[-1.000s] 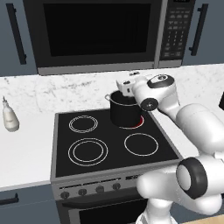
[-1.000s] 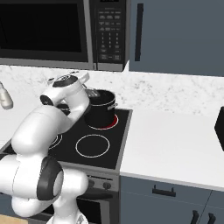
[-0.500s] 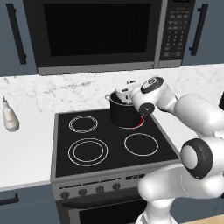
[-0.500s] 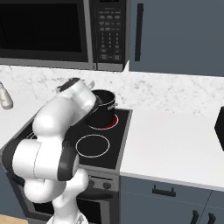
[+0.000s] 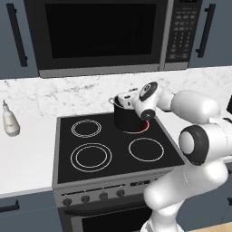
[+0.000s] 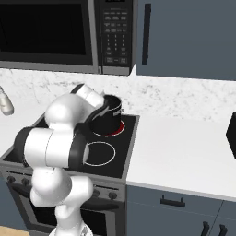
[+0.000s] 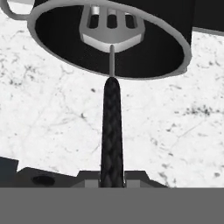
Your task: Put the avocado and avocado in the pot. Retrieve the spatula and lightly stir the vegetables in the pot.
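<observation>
No brand, label or legible writing shows anywhere: the microwave (image 5: 104,36) above the stove has a keypad panel, but its markings are too small to read. The pot (image 5: 126,117) stands on the stove (image 5: 108,149) at the back right burner, whose ring glows red at the pot's foot; the other three burner rings are pale outlines on the black glass. In the left base view the hand (image 5: 129,100) sits at the pot's rim on the side facing the arm, level with the opening, with the white wrist just behind it. In the right base view the pot (image 6: 109,118) is partly hidden by the arm's upper links, which cross in front of it. The hand view looks along the spatula (image 7: 111,105): the hand is closed on its dark, woven-textured handle, which runs straight ahead to a thin metal neck and a slotted grey blade lying inside the pot (image 7: 52,35), against the dark inner wall. One loop handle of the pot shows at the upper left of that view. Whether anything else lies in the pot cannot be told. A pale bottle (image 5: 10,120) stands on the white marbled surface (image 5: 27,158), well apart to the left of the stove.
</observation>
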Robot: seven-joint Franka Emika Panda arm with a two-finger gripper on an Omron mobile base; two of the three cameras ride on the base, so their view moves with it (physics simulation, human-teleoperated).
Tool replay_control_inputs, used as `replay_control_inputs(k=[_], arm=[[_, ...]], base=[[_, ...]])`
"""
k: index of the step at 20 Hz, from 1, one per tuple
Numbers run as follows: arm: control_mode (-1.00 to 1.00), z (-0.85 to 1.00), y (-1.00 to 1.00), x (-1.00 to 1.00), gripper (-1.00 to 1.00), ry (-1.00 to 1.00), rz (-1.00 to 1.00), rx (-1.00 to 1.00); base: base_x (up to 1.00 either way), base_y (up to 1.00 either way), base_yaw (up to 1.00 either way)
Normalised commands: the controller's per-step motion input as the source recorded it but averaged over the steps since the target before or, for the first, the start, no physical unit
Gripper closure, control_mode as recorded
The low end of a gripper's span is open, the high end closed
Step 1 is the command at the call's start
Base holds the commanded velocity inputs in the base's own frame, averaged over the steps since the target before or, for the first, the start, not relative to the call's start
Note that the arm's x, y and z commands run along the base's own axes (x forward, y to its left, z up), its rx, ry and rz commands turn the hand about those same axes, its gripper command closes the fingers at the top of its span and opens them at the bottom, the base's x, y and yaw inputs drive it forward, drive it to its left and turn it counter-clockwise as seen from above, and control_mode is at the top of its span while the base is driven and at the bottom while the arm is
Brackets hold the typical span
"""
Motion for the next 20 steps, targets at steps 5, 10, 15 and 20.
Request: replay_control_inputs(k=[5,10,15,20], arm=[[-1.0,-0.2,-0.02,0.33,1.0,0.22,0.0,0.11],[-1.0,-0.22,0.0,0.34,1.0,0.23,0.0,0.08],[-1.0,-0.38,0.0,0.25,1.0,-0.02,-0.01,0.01],[-1.0,-0.31,0.0,0.0,1.0,-0.16,-0.01,0.0]], base=[[0.0,0.0,0.0],[0.0,0.0,0.0],[0.0,0.0,0.0],[0.0,0.0,0.0]])
